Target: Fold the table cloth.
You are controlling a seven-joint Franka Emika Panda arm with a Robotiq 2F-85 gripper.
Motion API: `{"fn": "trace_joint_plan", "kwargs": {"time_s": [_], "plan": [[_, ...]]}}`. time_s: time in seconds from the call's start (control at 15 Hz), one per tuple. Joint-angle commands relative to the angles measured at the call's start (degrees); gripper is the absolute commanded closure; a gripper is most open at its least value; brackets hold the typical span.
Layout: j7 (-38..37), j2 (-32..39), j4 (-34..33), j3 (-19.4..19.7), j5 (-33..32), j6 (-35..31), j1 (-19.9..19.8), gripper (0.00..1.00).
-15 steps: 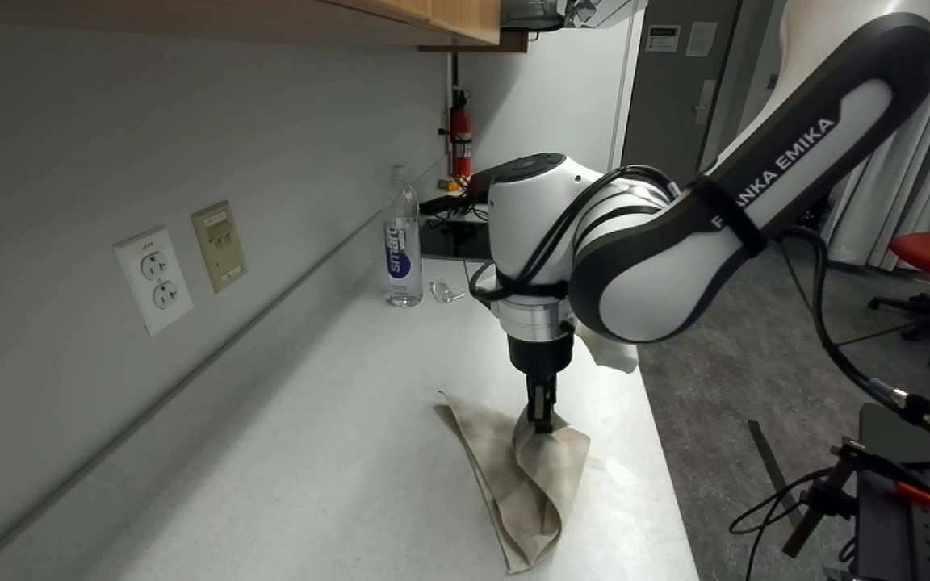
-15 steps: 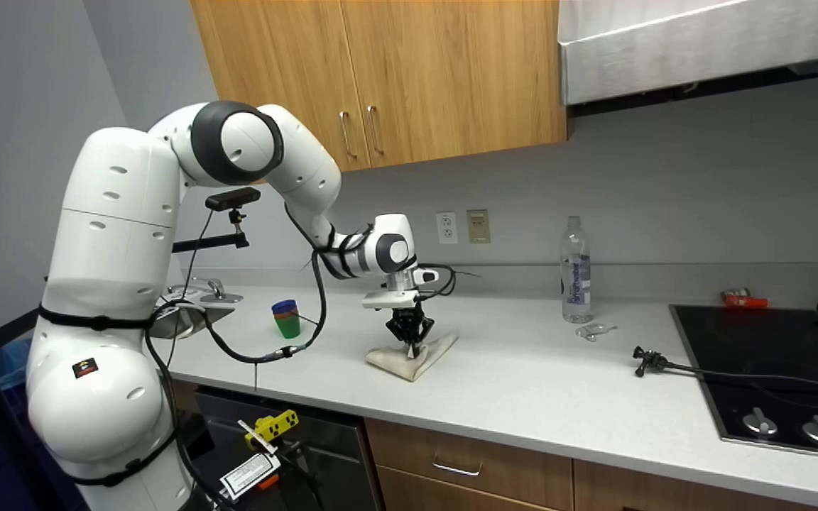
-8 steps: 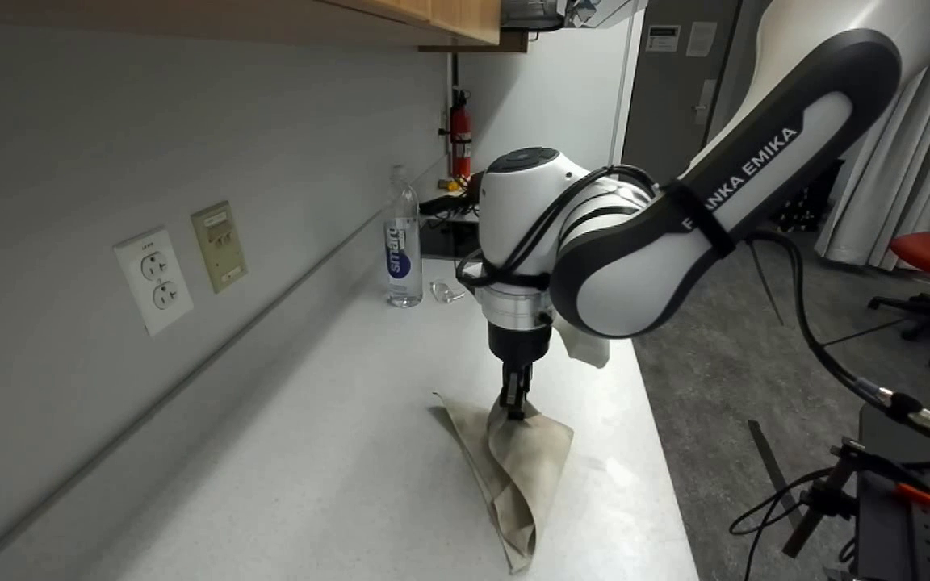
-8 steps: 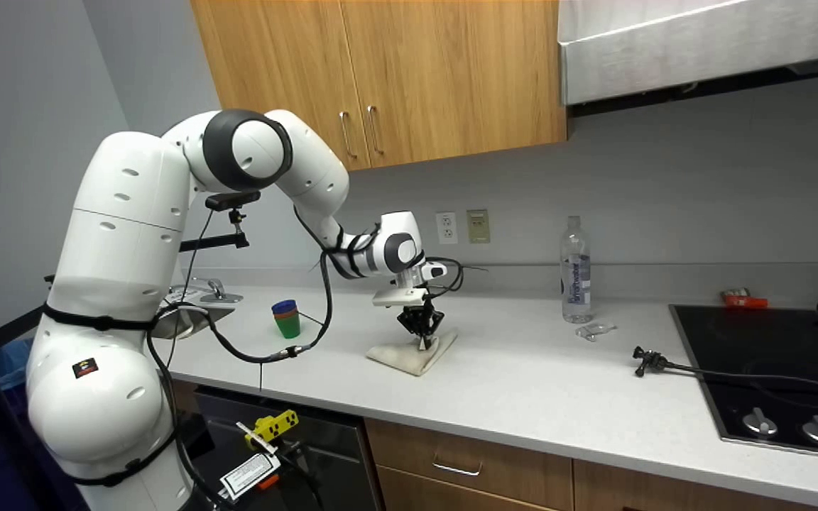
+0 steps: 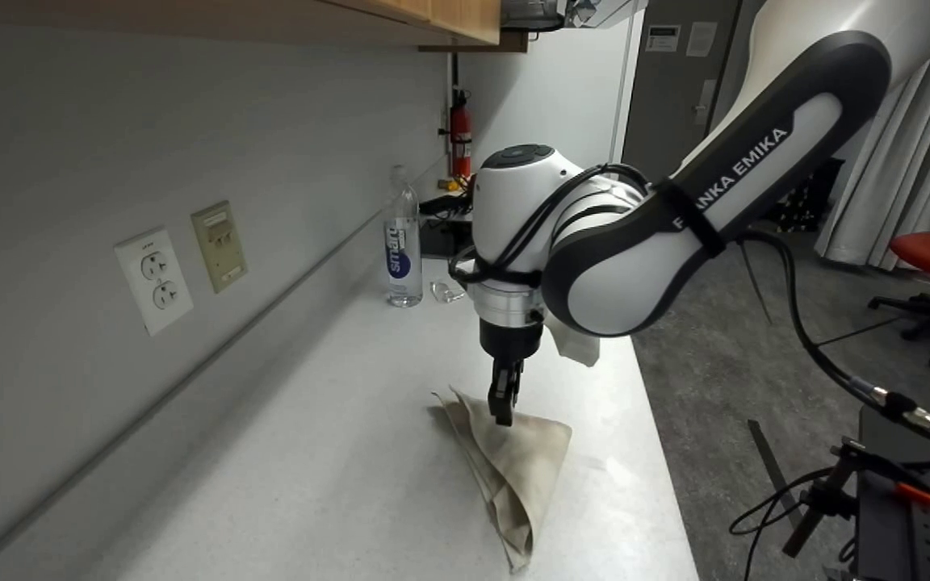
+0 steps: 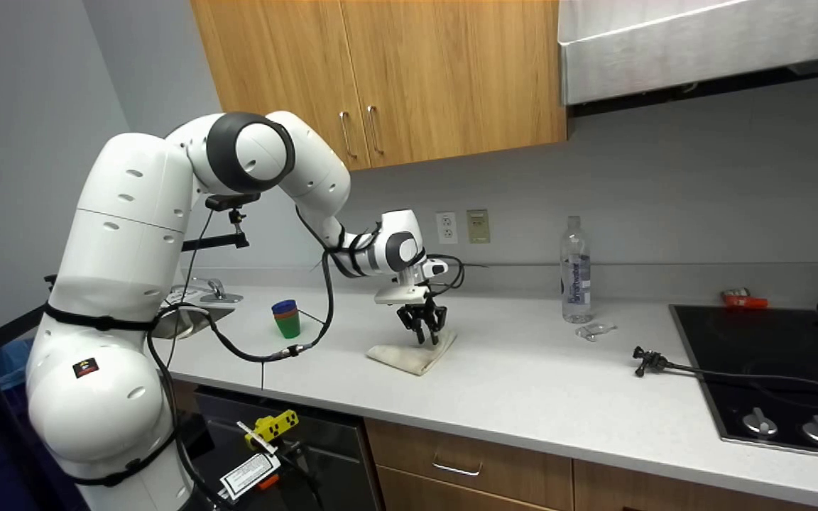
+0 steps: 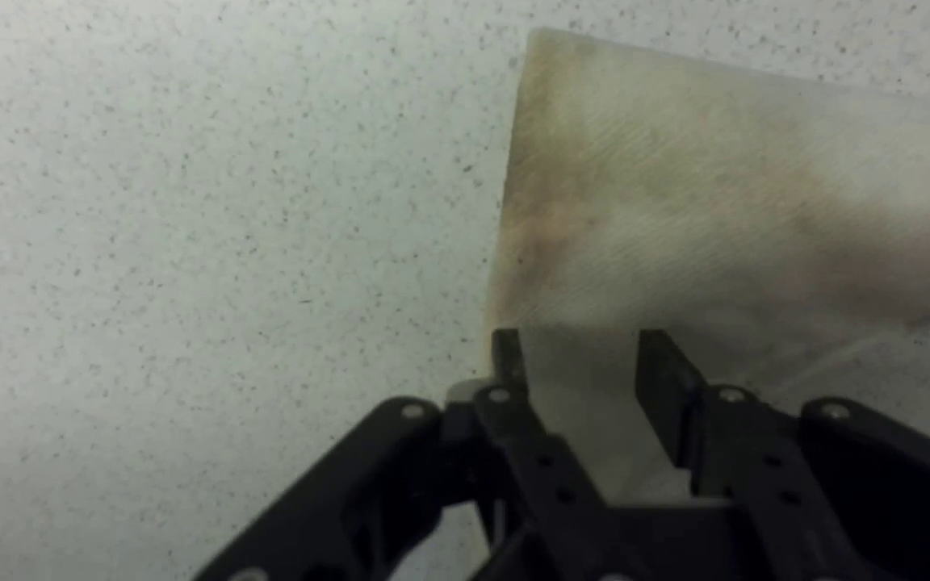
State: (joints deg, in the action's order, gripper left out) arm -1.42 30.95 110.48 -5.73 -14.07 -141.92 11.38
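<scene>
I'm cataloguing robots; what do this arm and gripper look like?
The arm is white and rounded, with black trim, white FRANKA EMIKA lettering partly under a black strap, a silver wrist ring, and dark cables. The gripper is black, with jointed fingers and pale screw heads.

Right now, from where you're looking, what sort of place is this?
Most likely a kitchen or kitchenette: an exterior view shows a black cooktop with knobs, a sink, and wooden cupboards above the counter.
</scene>
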Motion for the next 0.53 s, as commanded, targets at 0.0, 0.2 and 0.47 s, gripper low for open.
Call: {"fn": "trace_joint_plan", "kwargs": {"time_s": [0.0,0.2,0.47], "plan": [[-0.42,0.68,-1.04,0.45,0.94,-1.38,0.60,0.26],[-0.10,-0.03,-0.40,0.15,1.52,-2.15,0.33,0.04],[2.07,-2.96,1.44,-1.34,3.18,2.08,-0.11,0.00]]}}
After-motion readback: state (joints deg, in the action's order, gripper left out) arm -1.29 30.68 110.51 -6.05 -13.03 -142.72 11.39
